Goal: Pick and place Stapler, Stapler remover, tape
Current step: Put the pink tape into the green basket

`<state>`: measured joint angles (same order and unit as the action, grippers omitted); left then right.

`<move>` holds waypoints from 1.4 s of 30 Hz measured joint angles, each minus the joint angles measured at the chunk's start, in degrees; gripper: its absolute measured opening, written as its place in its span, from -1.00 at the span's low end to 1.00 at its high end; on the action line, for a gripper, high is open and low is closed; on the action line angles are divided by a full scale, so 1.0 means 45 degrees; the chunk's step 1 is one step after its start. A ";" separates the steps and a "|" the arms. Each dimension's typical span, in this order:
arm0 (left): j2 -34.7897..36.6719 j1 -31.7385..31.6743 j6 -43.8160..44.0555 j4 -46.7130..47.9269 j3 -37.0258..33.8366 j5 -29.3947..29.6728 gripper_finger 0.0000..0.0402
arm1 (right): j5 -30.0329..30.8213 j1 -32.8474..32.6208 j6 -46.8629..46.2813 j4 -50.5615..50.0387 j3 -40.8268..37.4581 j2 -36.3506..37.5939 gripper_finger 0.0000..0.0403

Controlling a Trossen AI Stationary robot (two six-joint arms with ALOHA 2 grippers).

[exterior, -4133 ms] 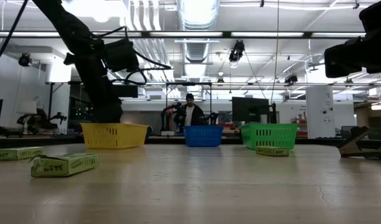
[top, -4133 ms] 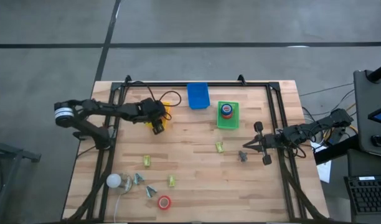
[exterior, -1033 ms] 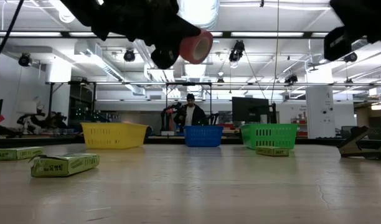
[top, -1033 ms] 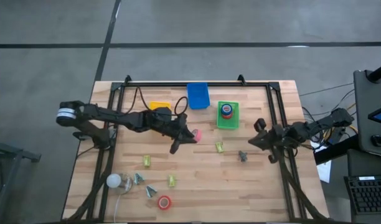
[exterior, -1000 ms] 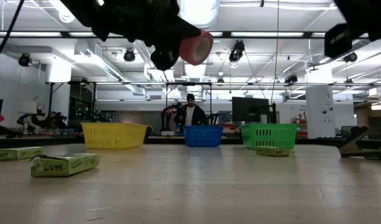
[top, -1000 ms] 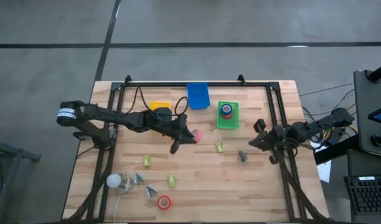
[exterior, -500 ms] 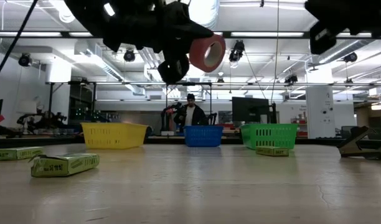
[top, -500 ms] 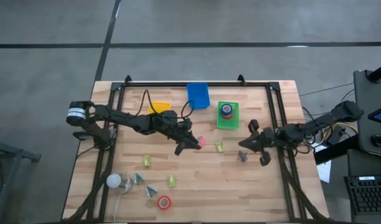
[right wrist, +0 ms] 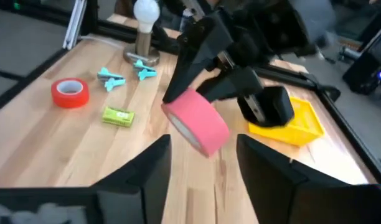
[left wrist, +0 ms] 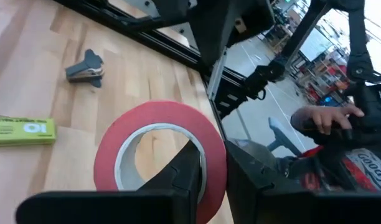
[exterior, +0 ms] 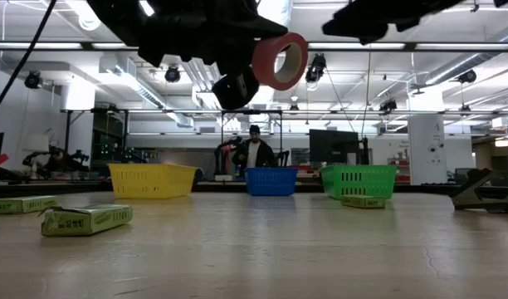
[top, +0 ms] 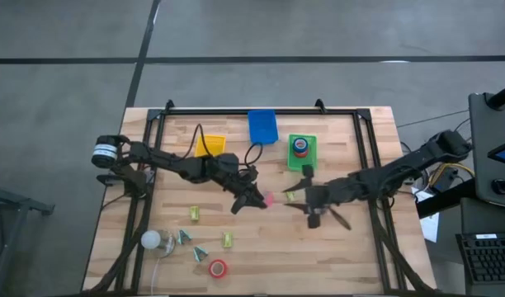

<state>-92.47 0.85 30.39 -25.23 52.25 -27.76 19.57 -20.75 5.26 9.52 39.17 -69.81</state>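
Observation:
My left gripper [top: 259, 199] is over the table's middle, shut on a red tape roll [top: 269, 199] held well above the wood [exterior: 279, 60]. My right gripper [right wrist: 203, 146] faces it from the table's right, open, with a finger on either side just short of the roll [right wrist: 197, 127]. Another red roll [top: 218, 267] lies flat near the front edge. A third roll sits in the green tray [top: 301, 162]. Teal stapler removers [top: 184, 237] and a grey stapler remover [left wrist: 84, 65] lie on the wood. The stapler is out of view. My left gripper holds the roll by its wall [left wrist: 212, 163], one finger [left wrist: 185, 169] inside the pale core and the other outside. The fingers come from the table's left, slanting down. The roll is lifted clear and stands on edge, its hole facing the near edge.
Yellow [top: 210, 144], blue [top: 262, 126] and green trays stand along the far side. Small yellow-green boxes [top: 194, 214] lie scattered, one [top: 291, 195] right by the two grippers. A light bulb [top: 151, 240] stands near the front left. A black frame [top: 153, 165] rims the table.
My left gripper has carried the red roll toward the table's near and right edges, and the roll has turned its hole more toward the near edge. My right gripper has swung from the right rail toward the table's left, up to the roll.

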 joint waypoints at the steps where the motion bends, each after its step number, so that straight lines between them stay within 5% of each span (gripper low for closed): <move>1: 0.0000 0.0044 -0.0025 0.0035 0.0000 -0.0002 -0.70 | 0.0000 0.0000 0.0164 0.0012 0.0291 -0.0327 -0.06; 19: -0.0005 0.0274 -0.0122 -0.0136 0.0000 -0.0263 -0.71 | 0.0010 0.0134 0.2166 -0.0850 0.2834 -0.3485 0.15; 25: -0.0005 0.0274 -0.0122 -0.0133 0.0000 -0.0289 -0.67 | 0.0035 0.0154 0.2125 -0.2036 0.3424 -0.3598 0.01; 34: -0.0019 0.0274 -0.0108 -0.0224 -0.0005 -0.0226 -0.64 | -0.0019 0.0209 0.1937 -0.2788 0.3492 -0.3536 -0.48; 42: 0.0291 -0.0036 -0.0097 0.0288 -0.0005 0.0337 -0.32 | 0.1126 0.0185 0.0533 -0.4412 0.3479 -0.3372 -0.45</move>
<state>-91.16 0.69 29.96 -23.93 52.23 -26.24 24.64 -19.92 7.66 -10.33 54.82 -84.98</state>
